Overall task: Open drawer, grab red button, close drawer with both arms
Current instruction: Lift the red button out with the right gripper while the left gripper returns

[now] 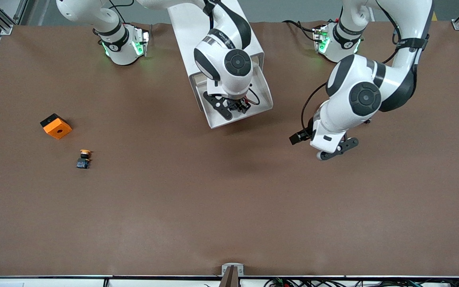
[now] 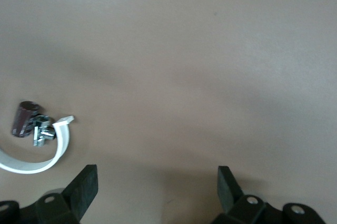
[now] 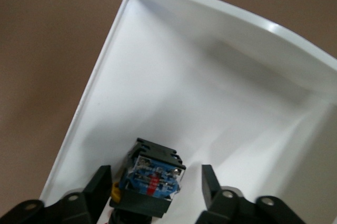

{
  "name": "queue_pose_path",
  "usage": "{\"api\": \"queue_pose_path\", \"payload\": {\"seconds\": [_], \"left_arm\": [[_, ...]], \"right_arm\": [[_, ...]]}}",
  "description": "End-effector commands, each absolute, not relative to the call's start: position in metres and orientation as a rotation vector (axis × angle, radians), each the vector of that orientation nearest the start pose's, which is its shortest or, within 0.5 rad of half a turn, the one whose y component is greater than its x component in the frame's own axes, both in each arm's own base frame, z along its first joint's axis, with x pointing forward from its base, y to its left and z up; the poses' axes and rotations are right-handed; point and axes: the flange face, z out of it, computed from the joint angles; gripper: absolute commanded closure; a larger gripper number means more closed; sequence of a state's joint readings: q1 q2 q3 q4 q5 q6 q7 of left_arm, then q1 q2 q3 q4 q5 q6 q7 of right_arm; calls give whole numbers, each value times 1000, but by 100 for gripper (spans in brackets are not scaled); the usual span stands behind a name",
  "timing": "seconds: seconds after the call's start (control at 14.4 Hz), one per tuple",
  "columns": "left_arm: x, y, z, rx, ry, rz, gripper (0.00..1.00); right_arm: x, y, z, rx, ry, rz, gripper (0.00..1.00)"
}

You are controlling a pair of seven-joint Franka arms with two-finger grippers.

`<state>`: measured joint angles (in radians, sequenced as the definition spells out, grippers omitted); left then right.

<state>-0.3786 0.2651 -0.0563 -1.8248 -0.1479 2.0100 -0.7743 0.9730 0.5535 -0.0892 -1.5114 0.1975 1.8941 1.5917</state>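
Button (image 3: 150, 176) cap hidden (edge-cropped).

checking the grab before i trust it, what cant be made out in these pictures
- Button cap: right wrist view's lower edge cuts it off, so its colour is unseen; in the front view the right arm hides it.
- Right tool: its fingers flank the button in the open drawer; contact is unclear.
- Left tool: open over bare table; front view shows only its back.

The button (image 3: 150, 176) sits in the open white drawer (image 3: 221, 97), black-and-blue body facing me, between my right gripper's (image 3: 152, 184) fingers. Its cap is hidden from me.
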Motion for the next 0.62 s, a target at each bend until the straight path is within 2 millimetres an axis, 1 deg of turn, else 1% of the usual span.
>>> {"api": "queue_pose_path", "payload": {"seconds": [0.0,0.07,0.14,0.21,0.28,0.35,0.42,0.55], "left_arm": [[536,-279,367,-3179,-569,162,0],[531,-284,361,-3192,-556,138,0],[528,-288,355,-3199,-551,131,0],[523,-294,351,-3201,-536,135,0],[515,-301,346,-3203,-523,144,0],[507,-307,341,-3210,-504,141,0],[498,-309,333,-3223,-493,115,0],[473,-317,306,-3278,-468,-3,0]], "right_arm": [[414,546,332,-2988,1223,312,55],[415,546,332,-2986,1224,310,67],[415,546,332,-2986,1224,310,77],[415,546,332,-2986,1224,310,84],[415,546,332,-2987,1222,310,89],[415,546,332,-2988,1222,311,91],[416,547,334,-2986,1221,309,91],[418,546,337,-2979,1225,307,91]]}}
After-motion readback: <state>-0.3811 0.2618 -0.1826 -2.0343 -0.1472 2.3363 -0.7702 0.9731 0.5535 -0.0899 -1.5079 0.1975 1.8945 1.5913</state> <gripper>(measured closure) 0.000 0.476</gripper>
